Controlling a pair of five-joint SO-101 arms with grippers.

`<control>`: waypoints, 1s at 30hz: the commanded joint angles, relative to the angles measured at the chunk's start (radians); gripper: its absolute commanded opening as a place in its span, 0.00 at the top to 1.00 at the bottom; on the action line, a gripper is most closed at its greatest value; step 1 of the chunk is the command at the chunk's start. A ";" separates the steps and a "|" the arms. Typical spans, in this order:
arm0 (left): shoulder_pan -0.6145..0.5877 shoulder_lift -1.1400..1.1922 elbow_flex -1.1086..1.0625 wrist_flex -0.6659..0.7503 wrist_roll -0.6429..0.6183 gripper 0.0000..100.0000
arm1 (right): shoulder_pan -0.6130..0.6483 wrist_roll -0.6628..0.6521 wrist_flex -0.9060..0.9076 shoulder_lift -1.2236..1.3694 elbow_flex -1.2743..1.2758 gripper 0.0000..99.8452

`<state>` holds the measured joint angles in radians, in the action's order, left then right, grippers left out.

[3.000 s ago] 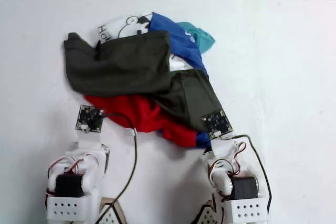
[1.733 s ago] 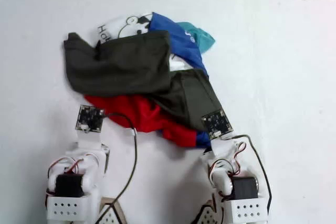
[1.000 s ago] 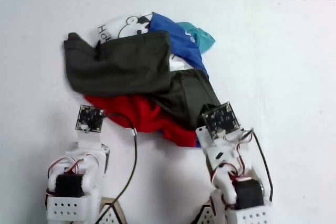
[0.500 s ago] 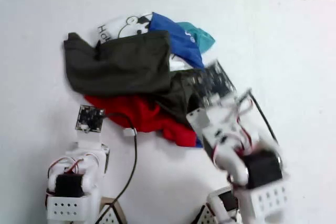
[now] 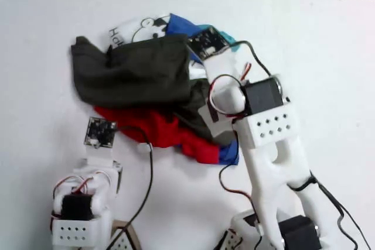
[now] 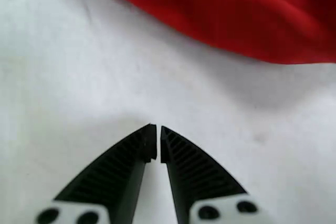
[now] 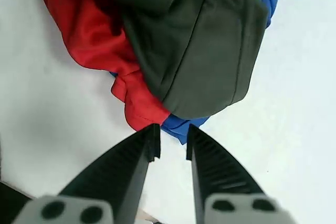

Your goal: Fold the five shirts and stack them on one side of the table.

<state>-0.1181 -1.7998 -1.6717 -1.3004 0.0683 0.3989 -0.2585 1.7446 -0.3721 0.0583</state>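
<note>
High view: the right arm (image 5: 266,139) has been swung out from the table's (image 5: 328,57) near edge over the pile (image 5: 135,77) mid-table, right gripper (image 7: 170,141) slightly parted and empty, left gripper (image 6: 157,142) parked almost closed, empty, beside the red shirt (image 6: 236,14); a first grasp is judged imminent.

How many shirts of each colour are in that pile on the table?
Dark olive shirt: 1
Red shirt: 1
Blue shirt: 1
White shirt: 1
Teal shirt: 1, partly covered
Total: 5
</note>
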 commanded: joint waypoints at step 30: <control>-0.017 0.276 0.262 0.591 0.183 0.75 | -0.076 0.003 0.010 -0.001 -0.051 0.91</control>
<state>-0.1672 -1.6801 -1.5351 -0.7188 0.2800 0.3345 -0.2585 1.7461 -0.3675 0.0506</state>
